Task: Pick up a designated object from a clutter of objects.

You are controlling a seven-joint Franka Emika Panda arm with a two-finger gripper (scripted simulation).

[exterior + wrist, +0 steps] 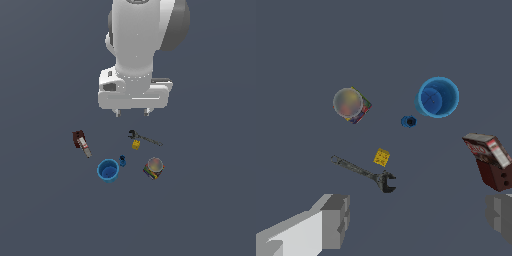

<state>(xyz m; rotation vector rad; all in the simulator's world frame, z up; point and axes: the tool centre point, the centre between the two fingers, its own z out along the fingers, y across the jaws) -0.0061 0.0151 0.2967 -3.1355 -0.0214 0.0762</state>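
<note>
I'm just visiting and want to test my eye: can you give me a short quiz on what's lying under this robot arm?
1. True or false: the gripper is holding the small red-and-white box.
2. Which item lies nearest the blue cup? A) dark wrench B) tiny blue piece C) tin can
3. What does the small red-and-white box rest against?

Key: 1. False; it hangs open above the clutter, holding nothing. 2. B. 3. The red-brown block.
</note>
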